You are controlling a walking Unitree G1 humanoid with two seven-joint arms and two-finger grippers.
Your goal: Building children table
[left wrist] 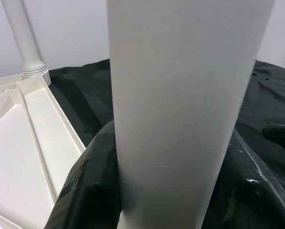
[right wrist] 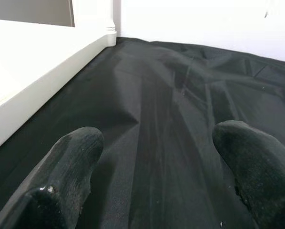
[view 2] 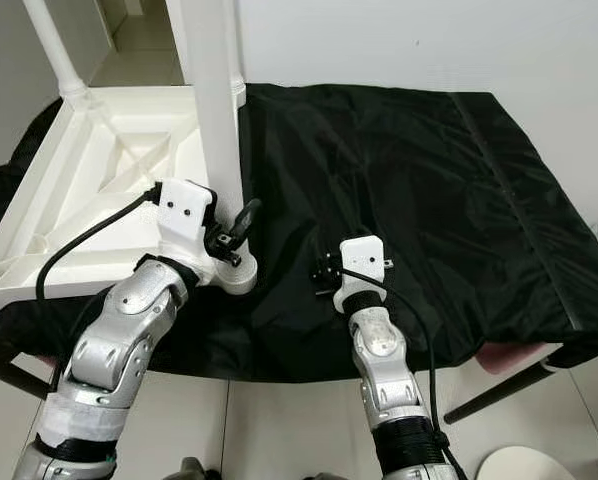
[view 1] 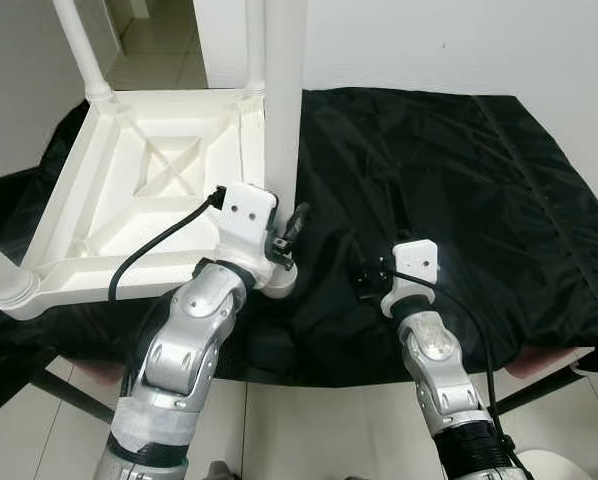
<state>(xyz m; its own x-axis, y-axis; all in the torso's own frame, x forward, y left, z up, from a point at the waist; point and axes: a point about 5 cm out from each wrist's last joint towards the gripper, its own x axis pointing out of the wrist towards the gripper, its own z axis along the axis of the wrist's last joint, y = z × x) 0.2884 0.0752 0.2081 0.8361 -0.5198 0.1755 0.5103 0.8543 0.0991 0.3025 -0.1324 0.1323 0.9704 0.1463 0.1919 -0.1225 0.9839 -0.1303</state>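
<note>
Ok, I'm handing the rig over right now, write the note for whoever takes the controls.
Left gripper: at the base of the near-right leg, fingers around it where it enters the corner socket.
Right gripper: open, holding nothing, low over the black cloth.
Tabletop lies upside down on the cloth, legs standing at all four corners.
Done: legs placed.
Left: whether this leg is fully seated cannot be judged; check it, then turn the table upright.

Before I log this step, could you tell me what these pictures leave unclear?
- Tops of the white legs: the near leg and far leg are cut off by the head views' upper edge.
- Left gripper: its wrist housing hides whether the fingers clamp the near leg.
- Near leg's seating in the upturned tabletop: hidden behind the left gripper.
</note>
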